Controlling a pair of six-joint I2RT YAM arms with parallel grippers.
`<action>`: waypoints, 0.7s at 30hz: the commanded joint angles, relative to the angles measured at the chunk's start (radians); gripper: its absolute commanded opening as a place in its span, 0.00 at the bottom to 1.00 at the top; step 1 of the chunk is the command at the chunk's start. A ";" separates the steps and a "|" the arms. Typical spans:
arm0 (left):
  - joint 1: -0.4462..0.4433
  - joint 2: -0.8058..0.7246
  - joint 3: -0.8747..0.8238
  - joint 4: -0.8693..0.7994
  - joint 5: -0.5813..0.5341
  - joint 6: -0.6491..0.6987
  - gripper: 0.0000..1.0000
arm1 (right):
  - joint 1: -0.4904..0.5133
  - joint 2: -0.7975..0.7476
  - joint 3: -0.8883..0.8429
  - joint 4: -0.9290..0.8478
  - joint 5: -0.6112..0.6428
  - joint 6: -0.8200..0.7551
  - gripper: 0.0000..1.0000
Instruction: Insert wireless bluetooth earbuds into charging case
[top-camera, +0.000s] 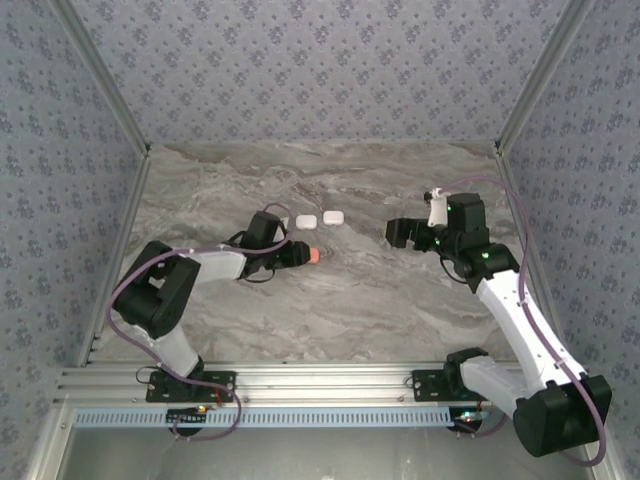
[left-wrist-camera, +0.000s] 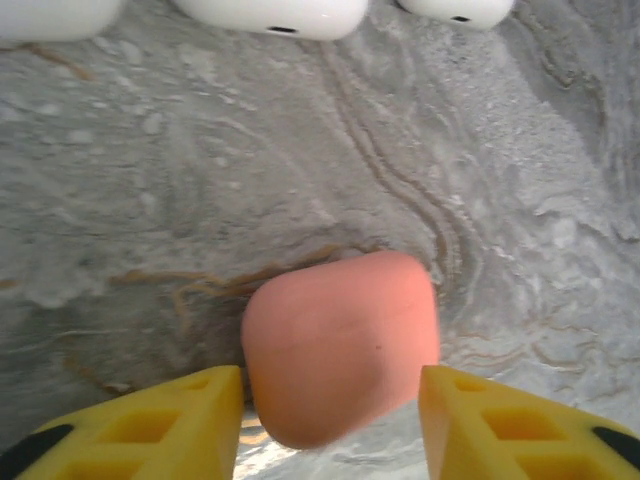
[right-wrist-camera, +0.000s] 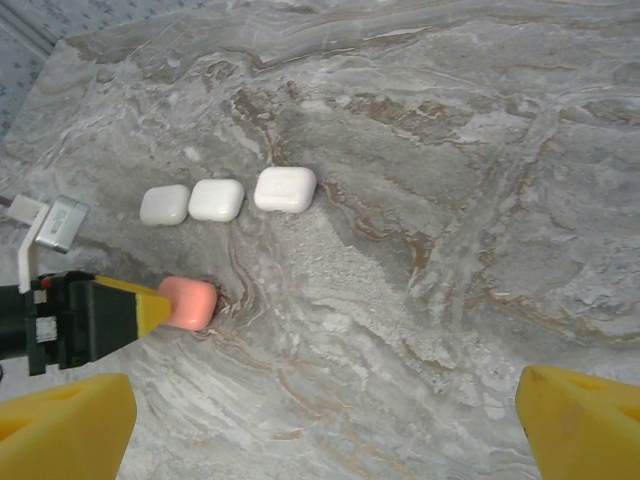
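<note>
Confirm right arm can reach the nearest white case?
Probably yes: right gripper is open, bare marble lies between it and that white case, left gripper is off at the salmon case.

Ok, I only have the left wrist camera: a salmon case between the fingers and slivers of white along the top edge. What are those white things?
Observer: Three white cases, lids shut, in a row. The two on the left nearly touch and the third sits a little apart.
Operator: And the right arm?
Observer: The right gripper hangs over bare table to the right of that row, jaws wide open, nothing in them.
Operator: Where's my salmon case relative to the row?
Observer: The salmon case lies flat on the table, nearer the arms than the row and clear of it.
</note>
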 joint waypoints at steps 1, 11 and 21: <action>0.031 -0.076 0.027 -0.073 -0.044 0.031 0.53 | -0.038 -0.024 0.006 -0.041 0.044 -0.040 1.00; 0.104 -0.371 0.005 -0.180 -0.262 0.156 0.73 | -0.148 -0.206 -0.189 0.115 0.346 0.003 1.00; 0.177 -0.702 -0.210 -0.083 -0.732 0.275 0.93 | -0.226 -0.286 -0.592 0.544 0.557 -0.005 1.00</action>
